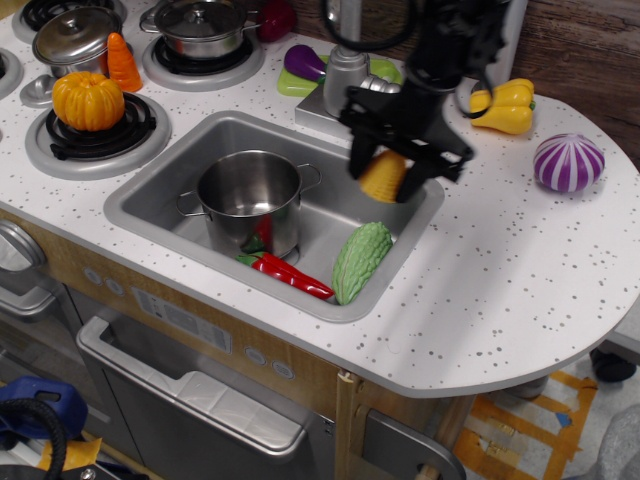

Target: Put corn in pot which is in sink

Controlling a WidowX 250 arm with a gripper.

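Observation:
My gripper [385, 176] is shut on the small yellow corn [383, 176] and holds it in the air over the right part of the grey sink [155, 200]. The shiny steel pot [250, 199] with two loop handles stands open and without a lid in the left half of the sink. The corn is to the right of the pot and higher than its rim.
A green bumpy gourd [360, 260] and a red chili [288, 274] lie in the sink beside the pot. The faucet [347, 80] stands behind the sink. A yellow pepper [505, 106] and a purple striped vegetable [567, 162] sit on the right counter. Pumpkin [88, 100] and lidded pots are on the stove.

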